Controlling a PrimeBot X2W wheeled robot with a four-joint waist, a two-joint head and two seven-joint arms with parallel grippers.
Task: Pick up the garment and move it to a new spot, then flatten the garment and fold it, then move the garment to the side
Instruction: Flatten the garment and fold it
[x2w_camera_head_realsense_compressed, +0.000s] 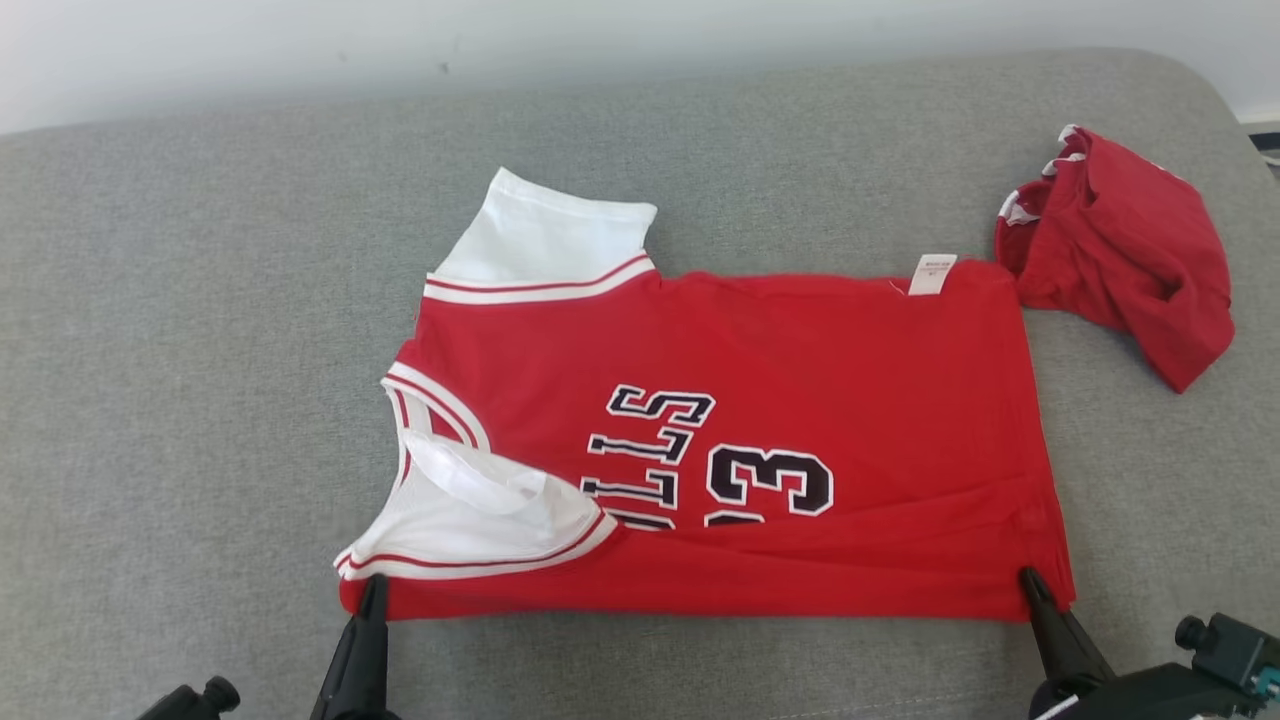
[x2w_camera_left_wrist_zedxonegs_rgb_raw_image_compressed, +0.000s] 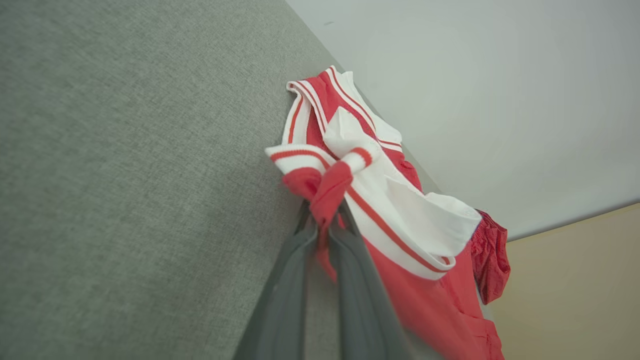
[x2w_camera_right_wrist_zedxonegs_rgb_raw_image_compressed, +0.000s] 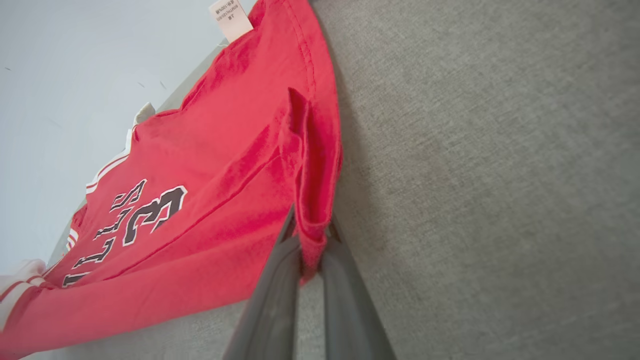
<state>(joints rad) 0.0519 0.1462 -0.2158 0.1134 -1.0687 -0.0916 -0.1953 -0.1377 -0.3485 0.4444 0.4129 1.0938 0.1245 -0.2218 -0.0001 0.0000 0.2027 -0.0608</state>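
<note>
The garment (x2w_camera_head_realsense_compressed: 800, 380) is a red jersey with white trim, white sleeves and a black number ending in 3, lying sideways on the grey surface with its near long edge folded over. My left gripper (x2w_camera_head_realsense_compressed: 374, 590) is shut on the near shoulder corner (x2w_camera_left_wrist_zedxonegs_rgb_raw_image_compressed: 325, 192) by the white-trimmed armhole. My right gripper (x2w_camera_head_realsense_compressed: 1030, 583) is shut on the near hem corner (x2w_camera_right_wrist_zedxonegs_rgb_raw_image_compressed: 312, 235). A white label (x2w_camera_head_realsense_compressed: 933, 274) shows at the far hem edge, and the same label (x2w_camera_right_wrist_zedxonegs_rgb_raw_image_compressed: 229, 17) appears in the right wrist view.
A second crumpled red garment (x2w_camera_head_realsense_compressed: 1130, 250) lies at the far right, just beyond the jersey's hem corner. The grey fabric surface (x2w_camera_head_realsense_compressed: 200, 400) stretches wide to the left and ends at a pale wall (x2w_camera_head_realsense_compressed: 300, 50) behind.
</note>
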